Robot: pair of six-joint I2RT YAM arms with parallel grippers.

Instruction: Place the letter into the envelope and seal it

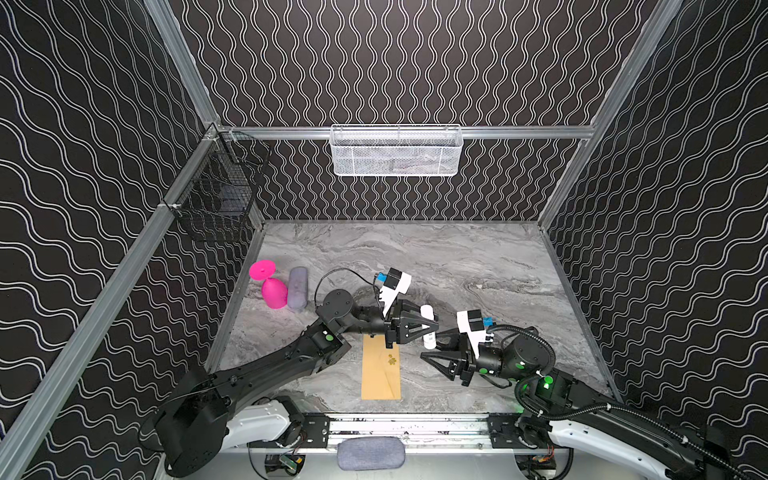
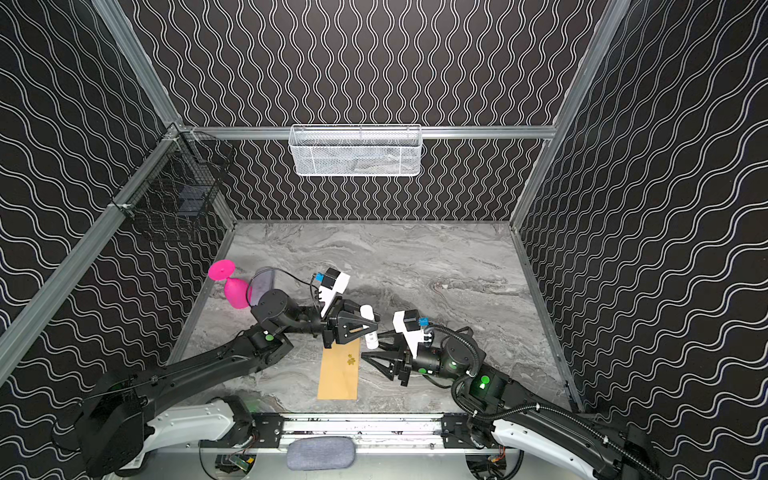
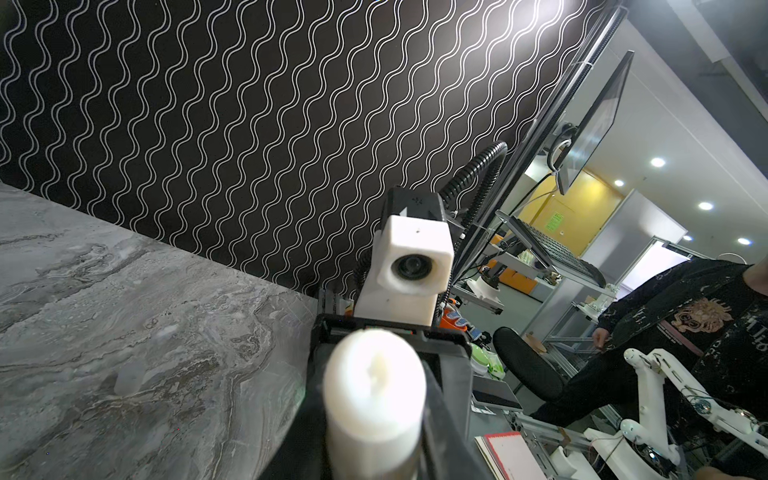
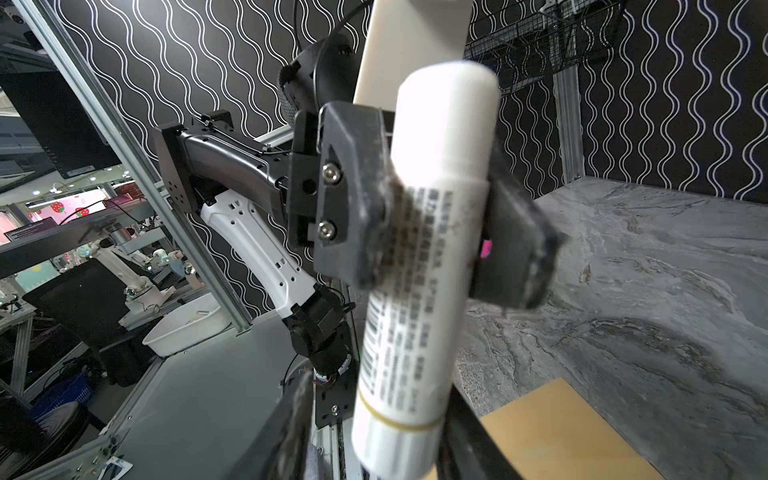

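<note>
A black wire basket (image 1: 216, 195) hangs on the left wall. Below it a pink goblet (image 1: 270, 286) lies on its side, just beside a grey case (image 1: 298, 289). A white mesh basket (image 1: 395, 151) hangs on the back wall. The envelope (image 1: 381, 374) lies flat near the table's front edge with its flap down, and the left arm covers its far end in both top views. The left gripper (image 1: 430, 326) is clamped around the middle of a white glue stick (image 4: 419, 257), holding it off the table. The right gripper (image 1: 430, 344) has its jaws on either side of the stick's lower end. I cannot tell whether they grip it.
</note>
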